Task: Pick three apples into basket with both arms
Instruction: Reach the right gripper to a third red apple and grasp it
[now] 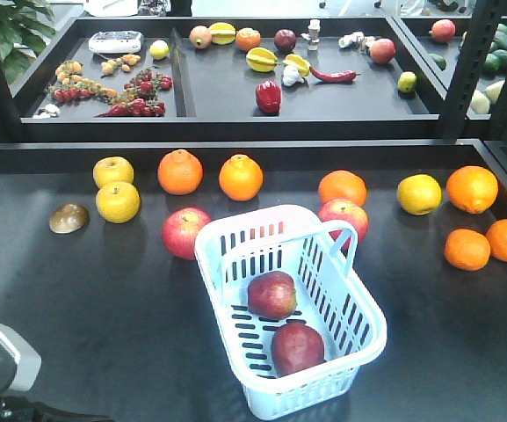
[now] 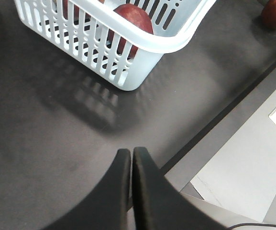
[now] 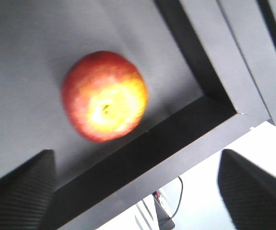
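the basket (image 1: pixel 358 343) sits on the black table (image 1: pixel 77 290), long axis running from far-left to near-right, holding 2 dark red apples (image 1: pixel 272 294). left gripper (image 2: pixel 131 158): fingers pressed together, empty. right gripper (image 3: pixel 135 184): fingers wide apart above a red-yellow apple (image 3: pixel 104 96).

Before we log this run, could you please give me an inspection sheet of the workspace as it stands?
Surface: black table, no spills seen.
Job's things: basket holds two apples; another apple lies on the table near its corner edge.
Clutter: oranges, yellow fruit, two red apples behind the basket, a brown lump.
Grippers: left gripper shut, empty, near the basket's corner; right gripper open, the loose apple ahead of it.
Cables: one thin lead below the table edge.
Surroundings: shelf of assorted produce behind; plant at back left.
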You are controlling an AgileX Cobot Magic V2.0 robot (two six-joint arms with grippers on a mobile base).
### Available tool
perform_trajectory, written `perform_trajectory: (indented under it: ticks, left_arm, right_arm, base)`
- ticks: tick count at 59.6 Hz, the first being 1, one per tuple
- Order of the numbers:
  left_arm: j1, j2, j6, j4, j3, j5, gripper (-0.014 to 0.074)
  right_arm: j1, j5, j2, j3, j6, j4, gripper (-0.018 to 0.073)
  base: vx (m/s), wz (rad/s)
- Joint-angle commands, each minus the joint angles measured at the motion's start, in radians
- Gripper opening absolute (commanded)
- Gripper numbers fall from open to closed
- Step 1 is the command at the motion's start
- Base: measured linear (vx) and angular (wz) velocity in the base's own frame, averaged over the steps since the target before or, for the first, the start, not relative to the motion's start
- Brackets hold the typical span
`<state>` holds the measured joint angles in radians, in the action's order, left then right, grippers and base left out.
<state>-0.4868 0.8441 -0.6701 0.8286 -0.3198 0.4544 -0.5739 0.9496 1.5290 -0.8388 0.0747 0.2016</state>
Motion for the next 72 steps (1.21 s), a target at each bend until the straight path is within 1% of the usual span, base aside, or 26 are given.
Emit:
perform_trajectory:
  ticks: [1,22,31,72]
  left_arm:
    - [-0.005,-0.011,0.008,0.033,-0.025,-0.023,-0.0006]
    - [-0.005,-0.011,0.008,0.032,-0.025,-0.023,-0.0006]
    - [-0.005,-0.011,0.007,0.031,-0.025,-0.025,-0.0006]
    - [-0.005,-0.011,0.006,0.022,-0.025,-0.038,-0.0006]
  right_arm:
    - [-0.007,-0.02,0.015,-0.022,0.011,0.014,0.0705]
    - [-0.007,-0.091,0.147,-0.022,-0.006,-0.021,0.0659]
    - [-0.007,-0.121,0.186,-0.023,-0.006,-0.022,0.0643]
    - [-0.007,-0.203,0.302,-0.03,-0.007,-0.022,0.0619]
  base:
    - [0.0,0.0]
    - [0.0,0.0]
    - [0.0,0.0]
    - [0.0,0.0]
